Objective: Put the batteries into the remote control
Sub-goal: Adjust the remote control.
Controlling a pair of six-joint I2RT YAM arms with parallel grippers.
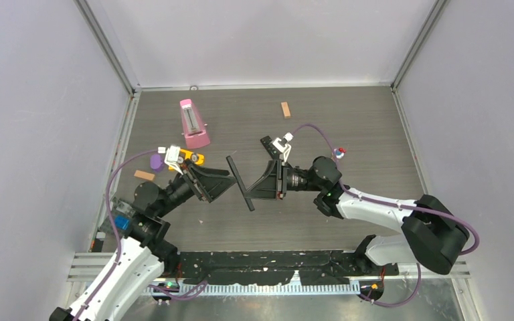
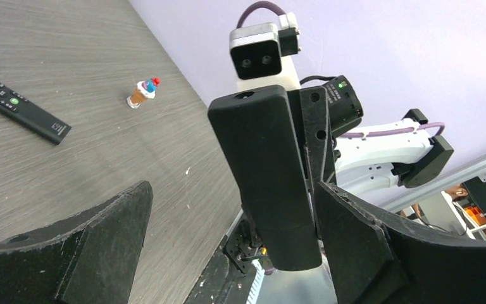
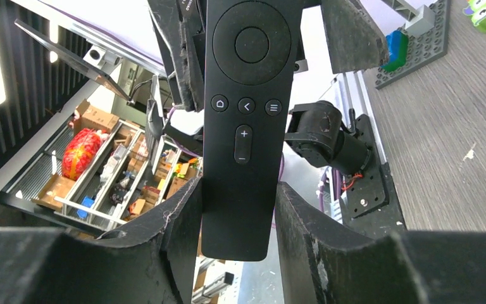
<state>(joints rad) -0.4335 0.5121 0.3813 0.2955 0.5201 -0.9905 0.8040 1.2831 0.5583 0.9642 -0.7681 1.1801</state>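
A black remote control (image 1: pixel 239 182) hangs in the air between my two grippers. My right gripper (image 1: pixel 255 187) is shut on its lower end; in the right wrist view (image 3: pixel 237 196) both fingers flank the remote (image 3: pixel 247 126), button side toward the camera. My left gripper (image 1: pixel 226 185) is open around the other end. In the left wrist view (image 2: pixel 234 196) the remote's plain back (image 2: pixel 266 171) stands close to one finger (image 2: pixel 361 240), with a wide gap to the other finger (image 2: pixel 101 247). No batteries are in view.
A second black remote (image 2: pixel 19 107) lies on the table behind my right wrist (image 1: pixel 266 143). A pink upright object (image 1: pixel 193 124), a wooden block (image 1: pixel 285 109), a small toy bottle (image 1: pixel 339 152), a purple piece (image 1: pixel 155 161) and a yellow toy (image 1: pixel 193 157) lie around.
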